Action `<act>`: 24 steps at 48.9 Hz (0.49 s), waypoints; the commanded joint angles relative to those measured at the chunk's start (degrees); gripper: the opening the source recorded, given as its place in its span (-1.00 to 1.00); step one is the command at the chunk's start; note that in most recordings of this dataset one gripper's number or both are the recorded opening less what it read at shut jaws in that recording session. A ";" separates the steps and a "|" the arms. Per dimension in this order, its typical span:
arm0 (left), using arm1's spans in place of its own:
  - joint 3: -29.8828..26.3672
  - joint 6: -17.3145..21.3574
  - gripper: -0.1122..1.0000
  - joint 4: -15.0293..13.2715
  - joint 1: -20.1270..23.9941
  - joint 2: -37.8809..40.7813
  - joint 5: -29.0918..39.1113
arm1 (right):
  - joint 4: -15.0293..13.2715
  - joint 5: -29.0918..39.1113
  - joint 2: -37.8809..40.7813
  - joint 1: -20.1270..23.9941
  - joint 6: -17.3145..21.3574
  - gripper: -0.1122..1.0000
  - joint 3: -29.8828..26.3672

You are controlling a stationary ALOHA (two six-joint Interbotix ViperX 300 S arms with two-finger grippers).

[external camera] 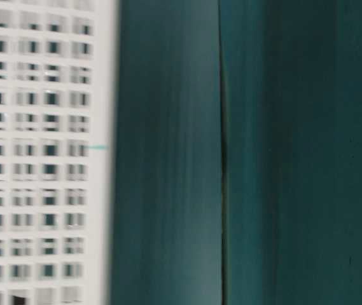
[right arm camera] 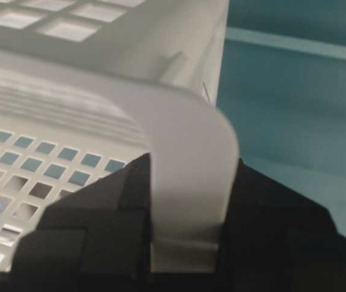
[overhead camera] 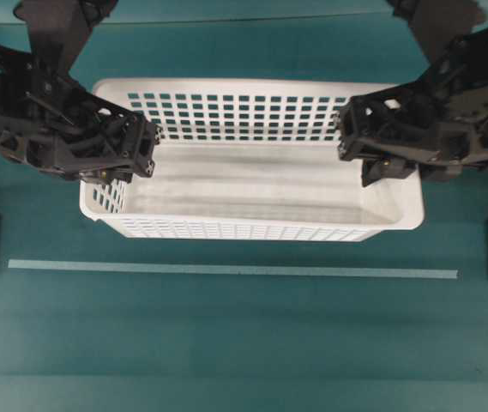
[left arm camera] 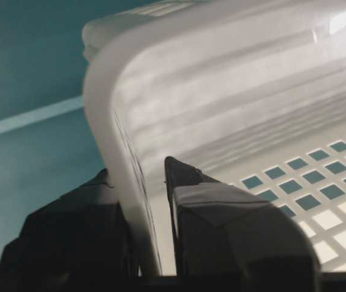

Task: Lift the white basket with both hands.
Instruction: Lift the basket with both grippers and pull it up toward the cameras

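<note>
1. A large rectangular white plastic basket with rows of small rectangular slots in its walls and a solid floor sits in the upper middle of the overhead view, over the teal counter, its long sides running from 9 o'clock to 3 o'clock.
2. The black angular left hand is at the basket's 9 o'clock end, over the short wall's rolled rim.
3. In the left wrist view the left hand's two fingers are closed nearly together on that short wall, one outside and one inside, with the white rim pinched between them.
4. The black angular right hand is at the basket's 3 o'clock end, over the opposite short wall.
5. In the right wrist view the right hand's fingers stand to either side of the rolled rim, closed narrowly on it, so this hand also has hold of the basket.
6. A thin pale strip of tape lies on the counter toward 6 o'clock of the basket, parallel to its long side and apart from it.
7. The table-level view is blurred; it shows the basket's slotted wall at its 9 o'clock edge against teal.
8. Whether the basket's floor touches the counter cannot be told.
</note>
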 commanded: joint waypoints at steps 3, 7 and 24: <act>-6.86 3.34 -0.67 0.18 -0.18 0.18 1.49 | 1.23 1.76 -0.44 2.46 -1.32 -0.45 -5.27; -9.49 3.78 -0.67 0.18 -0.18 0.35 3.87 | 1.23 2.46 -1.05 2.46 -1.32 -0.45 -7.29; -19.95 7.65 -0.67 0.18 -0.18 2.29 11.07 | 1.32 6.42 -1.49 3.34 -0.18 -0.45 -14.41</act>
